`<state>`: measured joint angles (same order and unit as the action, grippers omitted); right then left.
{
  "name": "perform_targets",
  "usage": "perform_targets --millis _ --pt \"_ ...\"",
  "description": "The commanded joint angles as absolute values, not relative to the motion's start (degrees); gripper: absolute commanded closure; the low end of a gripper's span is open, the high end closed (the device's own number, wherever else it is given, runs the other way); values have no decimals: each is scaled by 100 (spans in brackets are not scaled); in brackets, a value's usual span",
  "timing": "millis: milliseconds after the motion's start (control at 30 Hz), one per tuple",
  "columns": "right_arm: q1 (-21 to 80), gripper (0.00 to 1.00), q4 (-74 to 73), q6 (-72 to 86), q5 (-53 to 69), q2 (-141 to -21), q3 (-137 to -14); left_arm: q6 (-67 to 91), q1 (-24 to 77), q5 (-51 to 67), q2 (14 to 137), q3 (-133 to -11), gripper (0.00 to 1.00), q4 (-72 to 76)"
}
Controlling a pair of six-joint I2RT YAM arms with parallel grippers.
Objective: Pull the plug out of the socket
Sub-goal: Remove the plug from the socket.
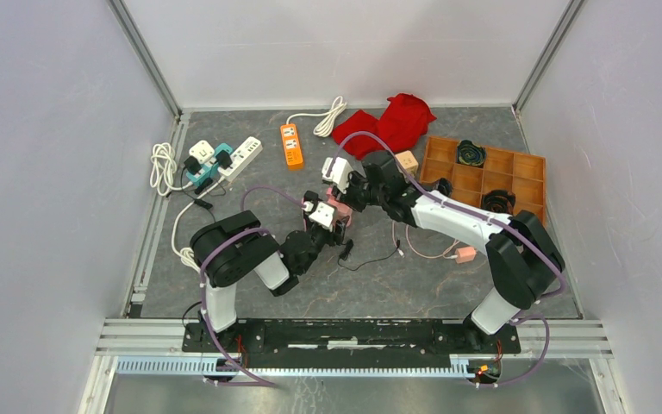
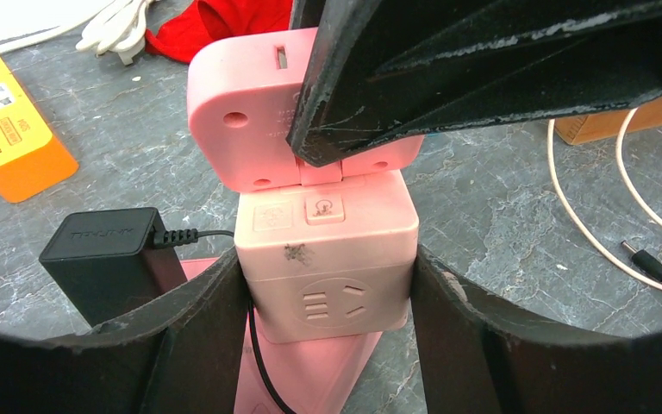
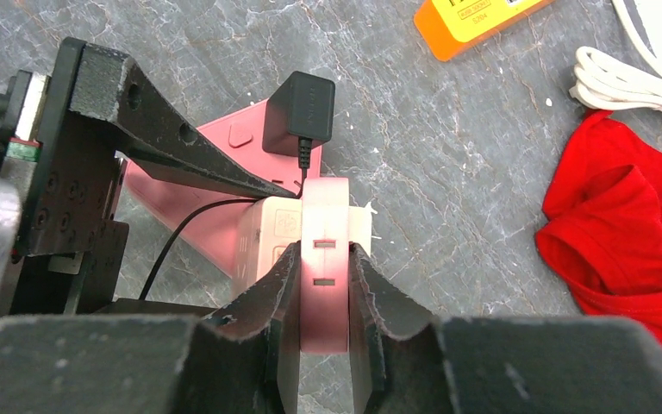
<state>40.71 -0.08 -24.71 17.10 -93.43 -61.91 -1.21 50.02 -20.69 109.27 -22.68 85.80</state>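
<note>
At mid-tabletop (image 1: 414,285), the pink plug (image 3: 324,211) appears seated in the pink socket block (image 2: 327,233). The right gripper (image 3: 323,252) jaws clamp the plug, and the left gripper (image 2: 327,263) jaws press the block's sides. The pull is not yet done.

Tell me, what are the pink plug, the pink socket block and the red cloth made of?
The pink plug and the pink socket block look like hard plastic: smooth, matte, with moulded slots and holes. The red cloth looks like soft fabric, judging by its folds and creases.
</note>
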Motion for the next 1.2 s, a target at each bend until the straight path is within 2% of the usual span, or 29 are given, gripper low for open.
perform_targets --millis 0,67,167,700,1167 --pt "4102 100 9 -2175 2391 -9064 -6466 -18 5010 -2111 11025 -2250 79 9917" --pt "4057 100 14 -2113 2508 -9022 -6488 -18 5008 -2094 11062 -2191 89 9922" --pt "3934 100 10 -2024 2659 -8931 -6523 155 5010 -2030 11074 -2109 97 9909" --pt "3061 100 159 -1465 3784 -8367 -6597 313 5010 -1899 10792 -2058 98 8916" --pt "3168 100 75 -1360 4273 -8817 -6401 357 5009 -1857 10401 -2440 98 7358"
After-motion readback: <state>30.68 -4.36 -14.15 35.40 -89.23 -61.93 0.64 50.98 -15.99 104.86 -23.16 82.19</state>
